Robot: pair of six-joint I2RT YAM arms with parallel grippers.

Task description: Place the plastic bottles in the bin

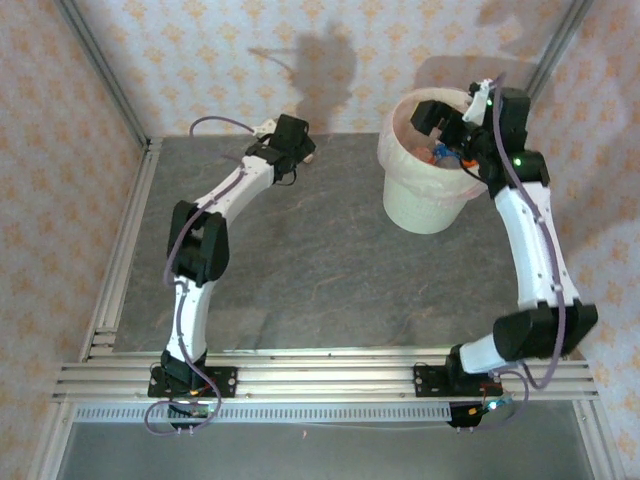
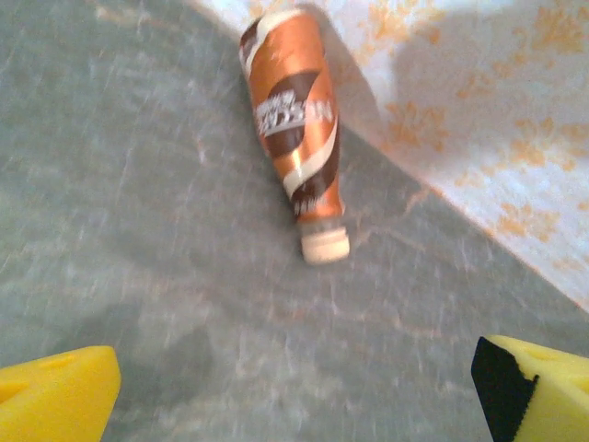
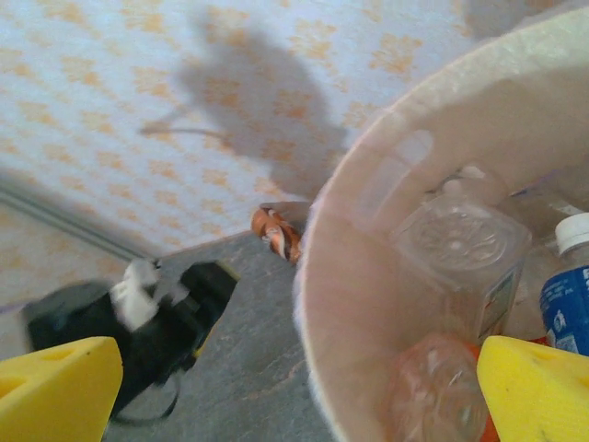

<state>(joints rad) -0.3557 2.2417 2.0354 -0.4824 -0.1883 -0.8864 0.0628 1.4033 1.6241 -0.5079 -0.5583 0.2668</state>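
An orange-and-brown plastic bottle with a cream cap (image 2: 294, 129) lies on the grey counter (image 2: 138, 230) by the patterned wall (image 2: 479, 110), ahead of the left jaws, spread wide and empty. The right jaws, also wide open, hang over the round cream-white bin (image 1: 425, 205) containing clear plastic bottles (image 3: 460, 249).

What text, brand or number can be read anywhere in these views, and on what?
Nothing reads cleanly.
Orange-and-brown bottle: white lettering on its label, too blurred to quote.
Blue-labelled bottle in the bin: print too small.
Clear bottle in the bin: side label unreadable.
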